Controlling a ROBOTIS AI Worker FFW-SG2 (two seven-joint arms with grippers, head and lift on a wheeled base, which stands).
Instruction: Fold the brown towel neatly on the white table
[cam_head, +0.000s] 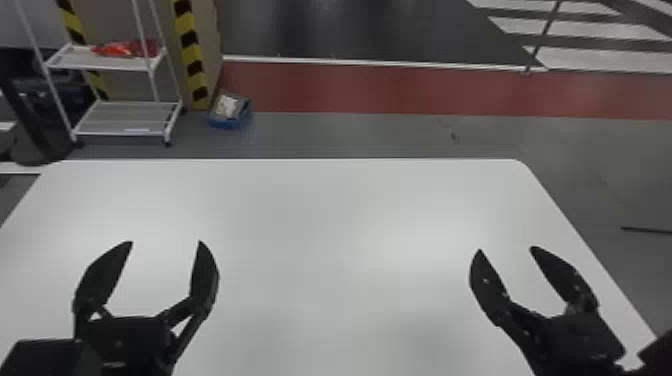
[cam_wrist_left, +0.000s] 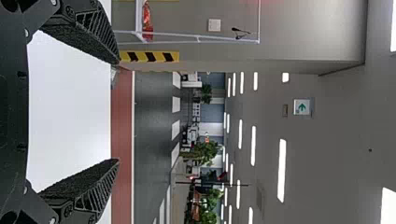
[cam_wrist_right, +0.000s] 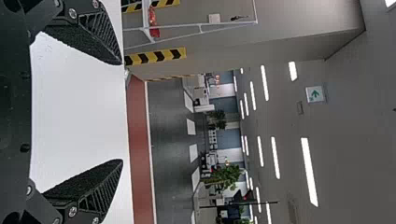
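Observation:
The white table spreads across the head view with both grippers over its near part. On the left of that view, the left gripper stands open with nothing between its fingers. Over on the right side, the right gripper is likewise open and holds nothing. In the left wrist view, the left gripper has its two fingers wide apart in front of the white tabletop. The right wrist view has the right gripper spread the same way. No brown towel is seen on the tabletop.
Beyond the table's far left corner stands a white shelf rack with a red item on it. A blue box lies on the floor behind the table. Yellow-black striped posts stand near the rack.

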